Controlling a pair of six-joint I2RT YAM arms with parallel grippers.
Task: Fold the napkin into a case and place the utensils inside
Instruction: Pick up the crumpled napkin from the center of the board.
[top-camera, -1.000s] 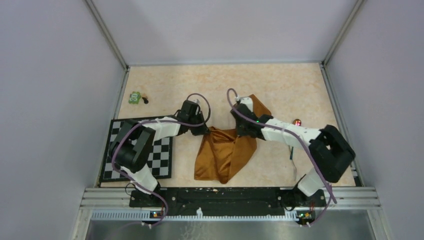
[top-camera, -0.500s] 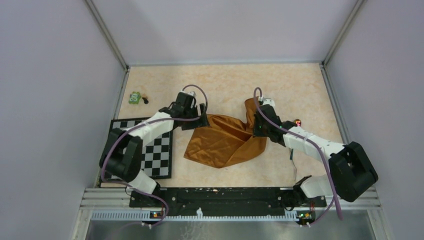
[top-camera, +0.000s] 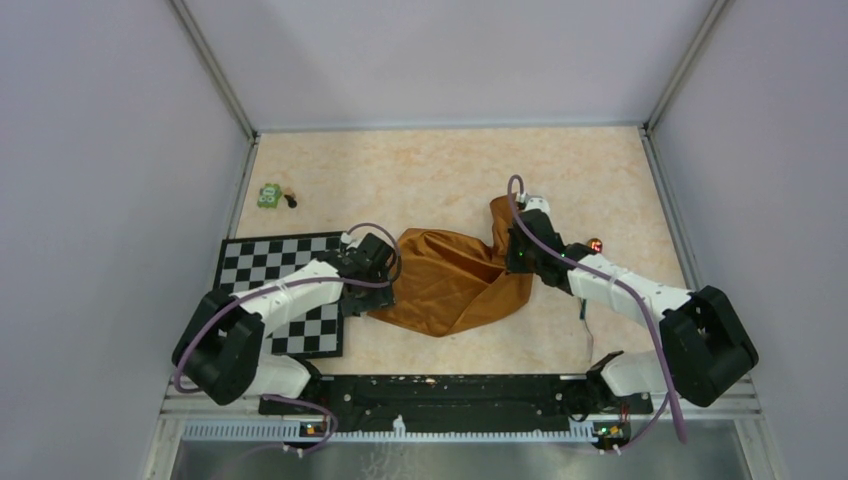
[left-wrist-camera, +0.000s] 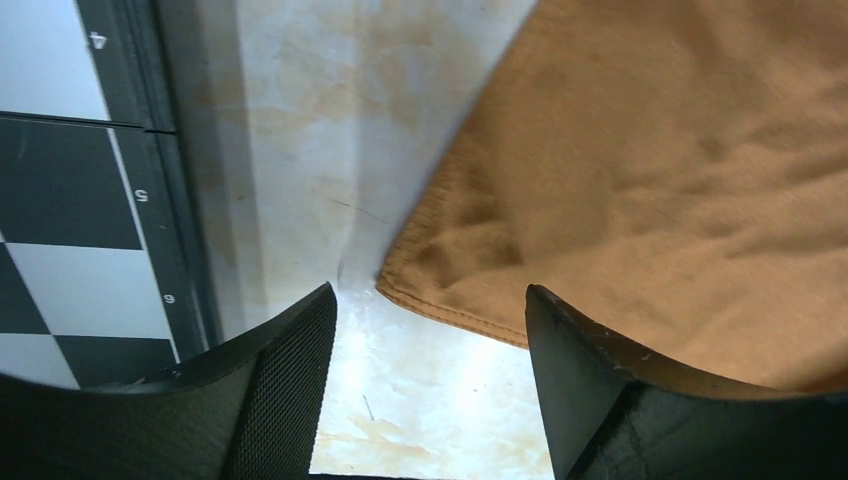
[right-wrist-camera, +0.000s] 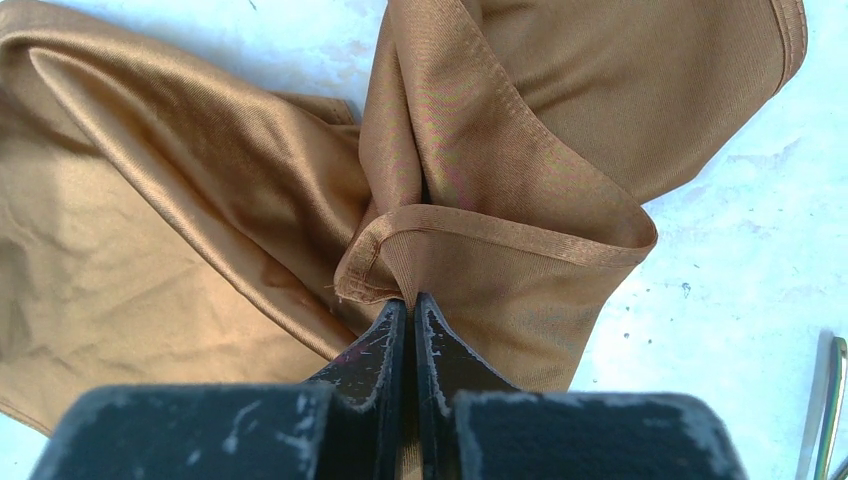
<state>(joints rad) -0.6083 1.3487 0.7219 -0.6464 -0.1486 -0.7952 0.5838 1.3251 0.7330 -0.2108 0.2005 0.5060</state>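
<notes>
1. The left gripper (left-wrist-camera: 430, 310) is recorded wide open and empty, low beside the checkered mat (top-camera: 255, 275); a hemmed corner of the napkin (left-wrist-camera: 650, 180) lies just ahead, between the jaws.
2. The napkin is spread crumpled mid-table, long axis left-right.
3. The right gripper (right-wrist-camera: 410, 305) is clamped on its bunched right edge; utensils (right-wrist-camera: 822, 405) lie to its right.
</notes>
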